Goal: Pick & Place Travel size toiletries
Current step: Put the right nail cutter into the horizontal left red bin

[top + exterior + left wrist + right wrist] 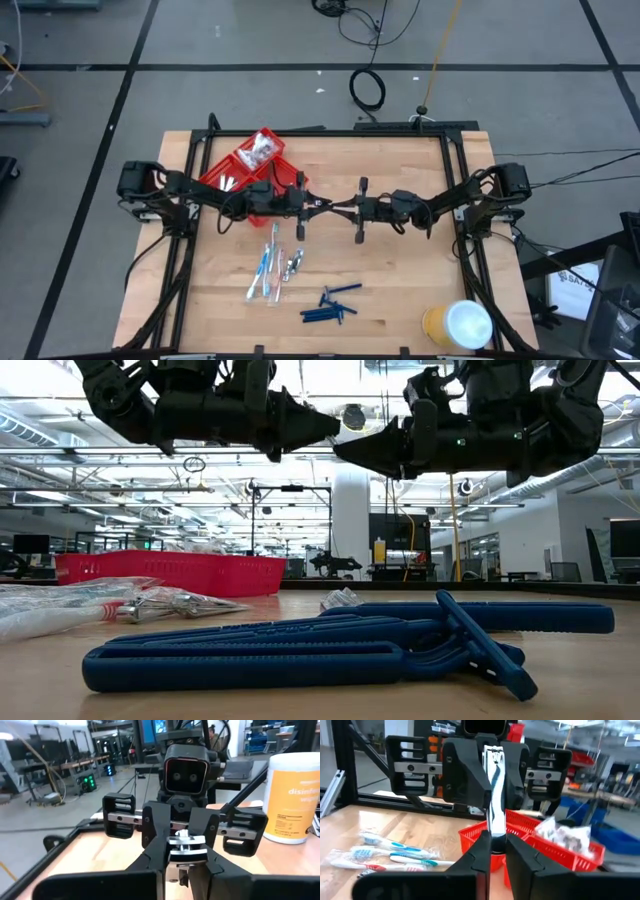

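both grippers meet tip to tip above the table, left gripper [318, 205] and right gripper [338, 207] both pinching one metal clipper [492, 795]; the right should let go only once the left's hold looks firm.

Red tray [225, 172], yellow roll [458, 325]

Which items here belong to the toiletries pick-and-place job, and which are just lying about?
Job:
- nail clipper, gripped by both the left gripper and the right gripper
- toothbrushes
- table clippers
- blue sticks
- white packets in the red tray, likely the drop-off

Lying about:
- yellow canister
- floor cable
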